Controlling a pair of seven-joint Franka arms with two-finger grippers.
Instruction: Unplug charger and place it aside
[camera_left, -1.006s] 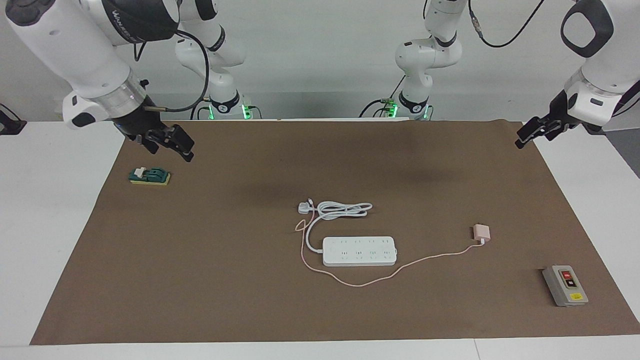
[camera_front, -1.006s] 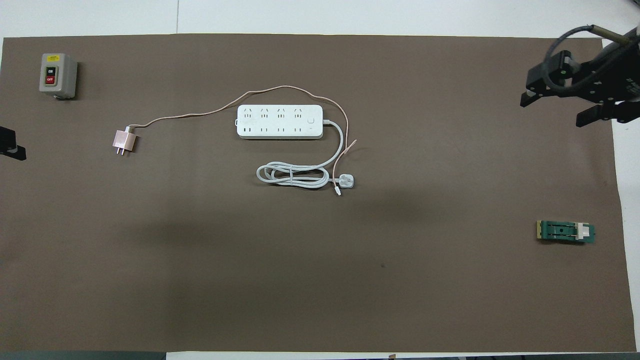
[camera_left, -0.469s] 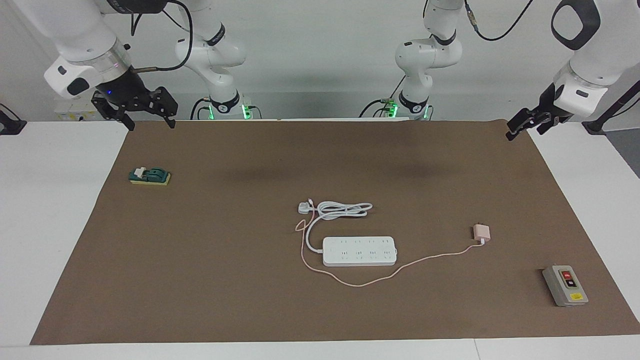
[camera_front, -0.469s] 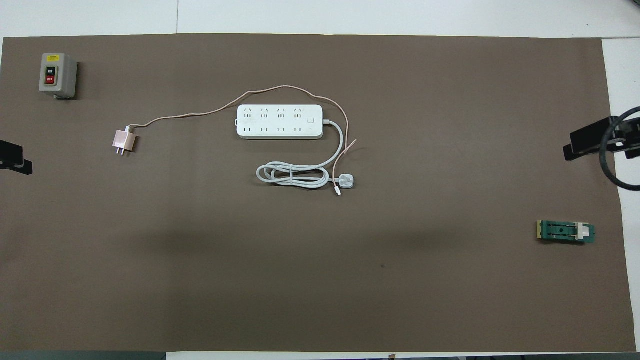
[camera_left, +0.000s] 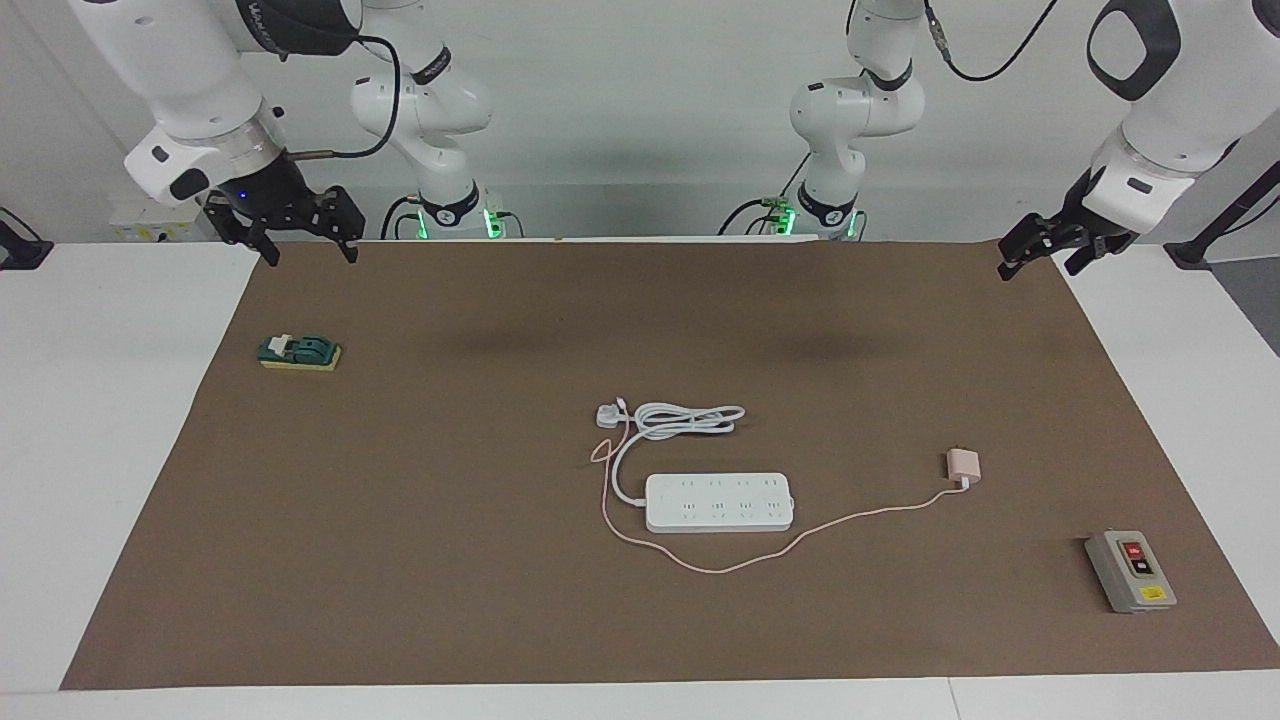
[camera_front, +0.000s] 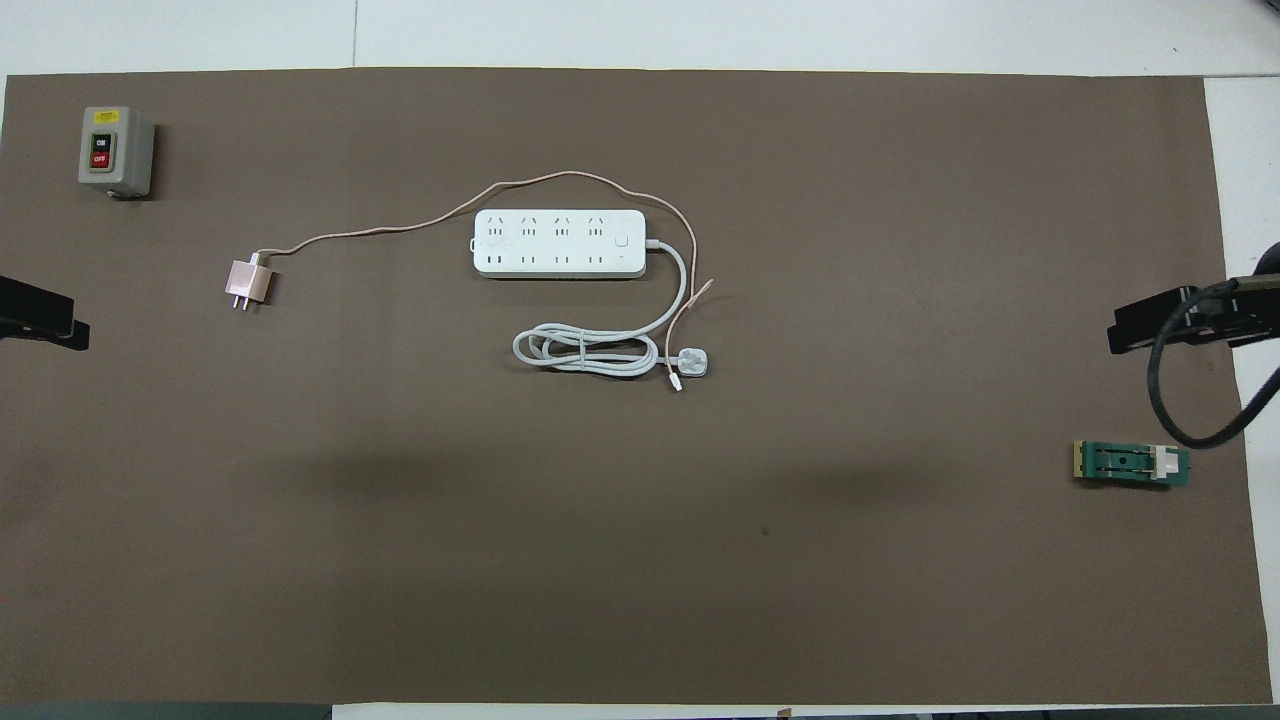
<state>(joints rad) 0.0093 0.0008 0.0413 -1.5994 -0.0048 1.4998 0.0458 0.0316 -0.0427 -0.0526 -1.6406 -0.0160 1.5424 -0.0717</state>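
The charger (camera_left: 965, 465) is a small pale pink cube lying on the brown mat, out of the power strip (camera_left: 720, 502) and beside it toward the left arm's end. Its thin pink cable (camera_left: 860, 520) loops round the strip and ends by the white plug (camera_left: 607, 415). In the overhead view the charger (camera_front: 250, 283) shows its two prongs, apart from the strip (camera_front: 560, 243). My left gripper (camera_left: 1036, 262) hangs open and empty over the mat's side edge nearest its base. My right gripper (camera_left: 311, 256) hangs open and empty over the mat's edge near its own base.
A green knife switch (camera_left: 300, 352) lies toward the right arm's end. A grey push-button box (camera_left: 1130, 572) stands at the left arm's end, farther from the robots than the charger. The strip's thick white cord (camera_left: 690, 420) is coiled nearer to the robots than the strip.
My right gripper has drawn back toward the robots' edge of the mat. My left gripper has shifted slightly. The charger has not moved.
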